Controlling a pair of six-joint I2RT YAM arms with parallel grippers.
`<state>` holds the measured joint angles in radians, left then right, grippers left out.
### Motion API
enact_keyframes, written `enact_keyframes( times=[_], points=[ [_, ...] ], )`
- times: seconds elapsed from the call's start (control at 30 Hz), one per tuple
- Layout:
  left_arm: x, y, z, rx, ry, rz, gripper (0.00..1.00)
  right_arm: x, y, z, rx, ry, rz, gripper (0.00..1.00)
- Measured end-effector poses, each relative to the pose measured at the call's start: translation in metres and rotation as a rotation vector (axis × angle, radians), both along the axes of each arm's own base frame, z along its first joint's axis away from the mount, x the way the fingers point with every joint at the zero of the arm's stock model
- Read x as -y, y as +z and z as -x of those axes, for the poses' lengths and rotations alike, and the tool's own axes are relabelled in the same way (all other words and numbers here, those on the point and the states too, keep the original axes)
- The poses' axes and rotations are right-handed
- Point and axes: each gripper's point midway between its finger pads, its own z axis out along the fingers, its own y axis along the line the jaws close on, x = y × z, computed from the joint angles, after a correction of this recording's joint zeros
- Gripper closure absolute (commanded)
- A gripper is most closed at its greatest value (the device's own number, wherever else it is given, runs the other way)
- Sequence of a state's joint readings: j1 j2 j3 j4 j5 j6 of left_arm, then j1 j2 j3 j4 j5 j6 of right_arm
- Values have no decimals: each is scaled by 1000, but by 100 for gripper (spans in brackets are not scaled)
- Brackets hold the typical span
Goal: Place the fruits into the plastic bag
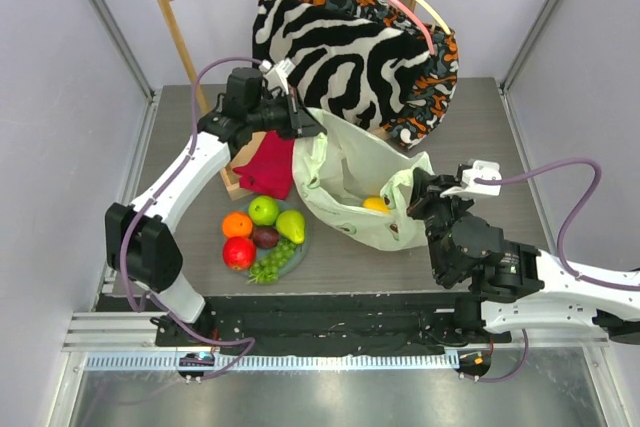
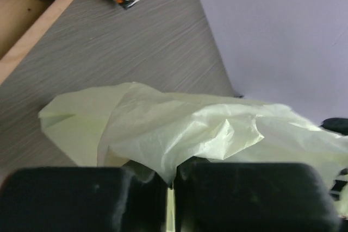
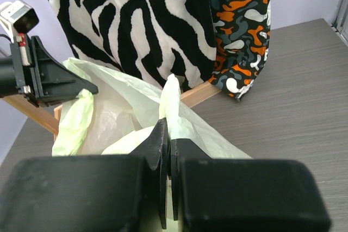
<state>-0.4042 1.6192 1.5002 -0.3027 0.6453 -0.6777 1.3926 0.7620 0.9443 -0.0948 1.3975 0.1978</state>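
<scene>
The pale-green plastic bag [image 1: 350, 192] lies open in the middle of the table, with a yellow mango [image 1: 375, 204] inside. My left gripper [image 1: 305, 127] is shut on the bag's left handle [image 2: 163, 145]. My right gripper [image 1: 418, 190] is shut on the bag's right handle [image 3: 172, 101]. The two hold the mouth open between them. On a grey-green plate [image 1: 297, 259] left of the bag lie an orange [image 1: 237, 224], green apple [image 1: 263, 210], green pear [image 1: 291, 225], dark plum [image 1: 265, 237], red apple [image 1: 239, 252] and green grapes [image 1: 272, 264].
A wooden rack [image 1: 190, 47] stands at the back with zebra-striped fabric [image 1: 330, 42] hanging on it. A red cloth [image 1: 266, 165] lies by the rack's base, just behind the plate. Grey walls close in both sides.
</scene>
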Motion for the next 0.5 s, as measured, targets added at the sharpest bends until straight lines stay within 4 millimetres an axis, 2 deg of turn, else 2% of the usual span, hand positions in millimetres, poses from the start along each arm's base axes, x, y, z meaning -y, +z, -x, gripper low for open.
enact_keyframes(
  times=[0.07, 0.1, 0.17, 0.2, 0.3, 0.4, 0.5],
  points=[
    [-2, -11, 1, -9, -9, -36, 57, -2, -1, 0, -2, 0, -5, 99],
    [-3, -14, 1, -6, -13, -49, 39, -2, -1, 0, -2, 0, -9, 99],
    [-5, -14, 3, 13, -21, -63, 27, -3, -3, -1, -4, -4, -6, 99],
    [-5, -12, 3, 27, -25, -67, 17, -3, -3, -1, -5, -9, -3, 99],
    [-10, 3, 8, 96, -29, -72, 4, -5, 0, -2, -7, -27, 6, 99],
    [-21, 34, 23, 221, -18, -69, 0, -8, 8, -3, -7, -44, 6, 99],
    [-40, 67, 48, 370, 13, -74, 0, -13, 12, -4, -8, -50, 18, 99]
  ],
)
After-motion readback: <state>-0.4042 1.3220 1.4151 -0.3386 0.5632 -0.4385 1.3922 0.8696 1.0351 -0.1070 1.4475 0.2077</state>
